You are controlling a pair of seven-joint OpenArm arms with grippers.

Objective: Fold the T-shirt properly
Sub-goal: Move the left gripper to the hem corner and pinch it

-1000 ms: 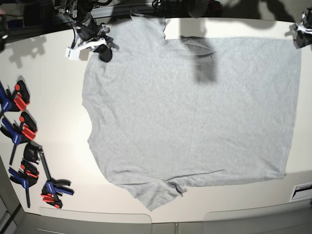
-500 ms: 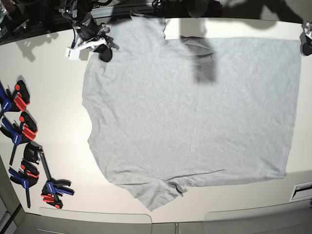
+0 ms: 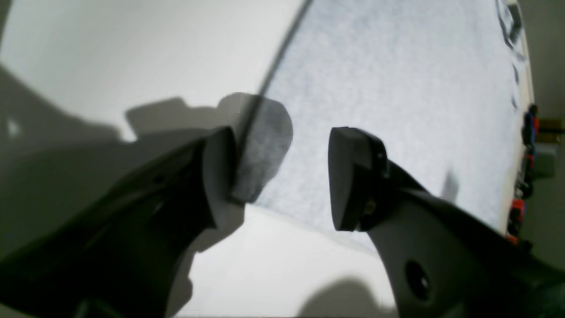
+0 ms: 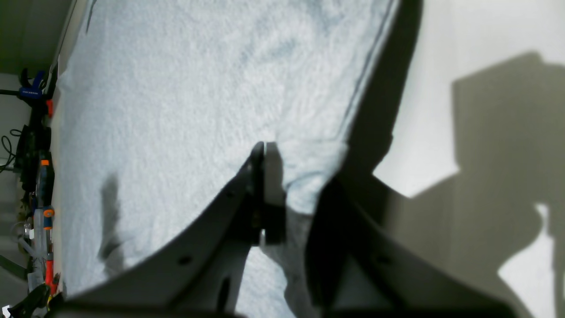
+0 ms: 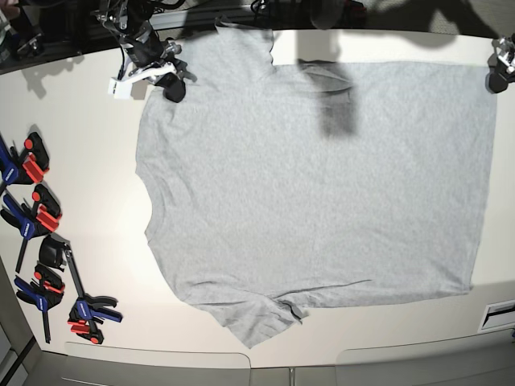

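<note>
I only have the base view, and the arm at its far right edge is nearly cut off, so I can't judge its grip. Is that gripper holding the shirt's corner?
Observer: No. In the left wrist view the left gripper is partly open with nothing between its fingers. The corner of the T-shirt lies flat on the table beneath the gap.
Operator: And the other arm, top left in my view?
Observer: The right wrist view shows the right gripper shut, and the cloth puckers toward its tips, so it looks pinched there.
</note>
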